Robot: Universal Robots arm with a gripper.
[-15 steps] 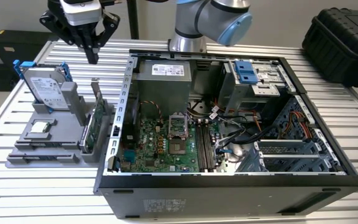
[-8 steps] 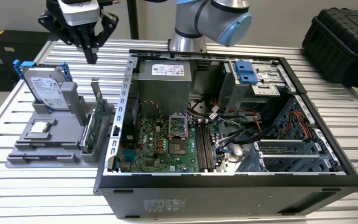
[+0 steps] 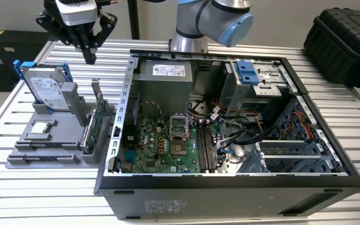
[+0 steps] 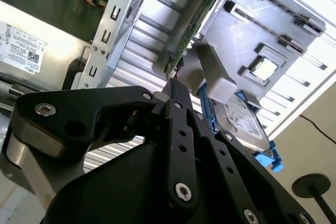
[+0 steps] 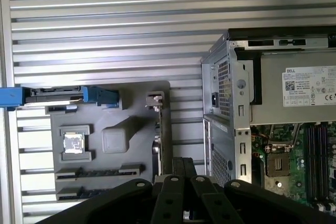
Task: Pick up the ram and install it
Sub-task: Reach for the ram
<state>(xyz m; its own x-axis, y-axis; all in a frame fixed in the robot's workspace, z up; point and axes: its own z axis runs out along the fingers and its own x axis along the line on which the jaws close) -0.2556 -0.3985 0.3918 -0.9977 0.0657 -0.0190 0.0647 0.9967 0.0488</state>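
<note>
Approach step, by my judgement. Pincer (image 3: 91,57) clenched, empty, hovers over grey holder (image 3: 22,140) on slatted surface (image 3: 42,192). Ram (image 5: 100,172), apparently the dark strip in a holder slot, sits untouched. Grasp calls for parted jaws, aligned along its thin edge.

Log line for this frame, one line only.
gripper: shut, nothing seen in it | position: raised over the gray parts holder, beside the open PC case | pick: not yet done

Slatted metal table (image 3: 42,197) — a black case (image 3: 346,40) behind, perhaps against a pale wall (image 3: 280,23).
</note>
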